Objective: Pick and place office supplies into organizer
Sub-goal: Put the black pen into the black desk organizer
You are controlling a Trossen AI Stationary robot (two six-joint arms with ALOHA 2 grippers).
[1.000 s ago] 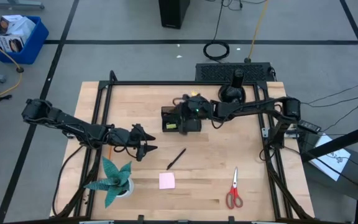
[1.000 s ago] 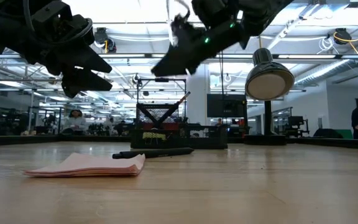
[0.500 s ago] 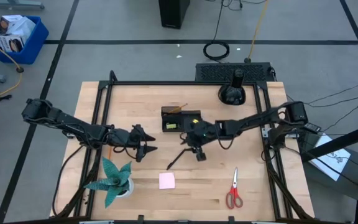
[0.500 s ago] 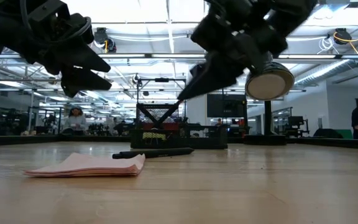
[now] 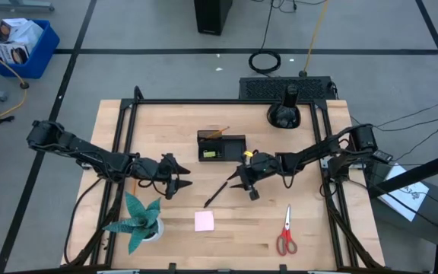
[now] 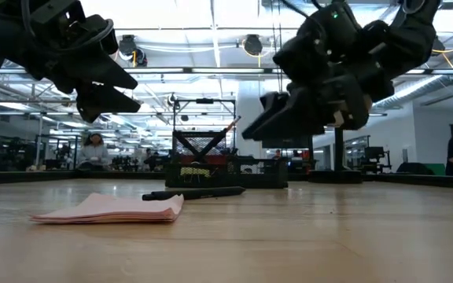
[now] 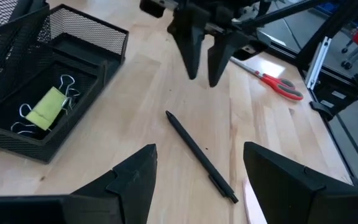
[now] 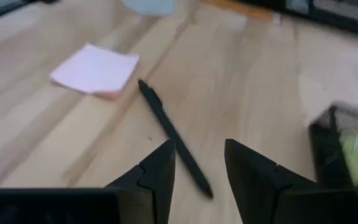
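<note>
Overhead ceiling strip lights (image 6: 211, 20) blazing, washing out top of low view. Grippers showing as dark silhouettes against that glare. Tabletop (image 5: 166, 129) evenly lit, shadows staying soft and short. Right wrist view smearing with motion blur; organizer (image 8: 347, 149) there looking fuzzy. Left wrist view staying sharp.

The right arm reaches in from the right side of the table toward its middle. Its right gripper (image 5: 243, 187) hangs in the air, pointing mostly sideways, and its two fingers (image 7: 190, 46) stand a little apart with nothing between them. The left arm stretches in from the left side. Its left gripper (image 5: 179, 182) hangs in the air too, fingers (image 7: 137, 175) spread wide and empty.
</note>
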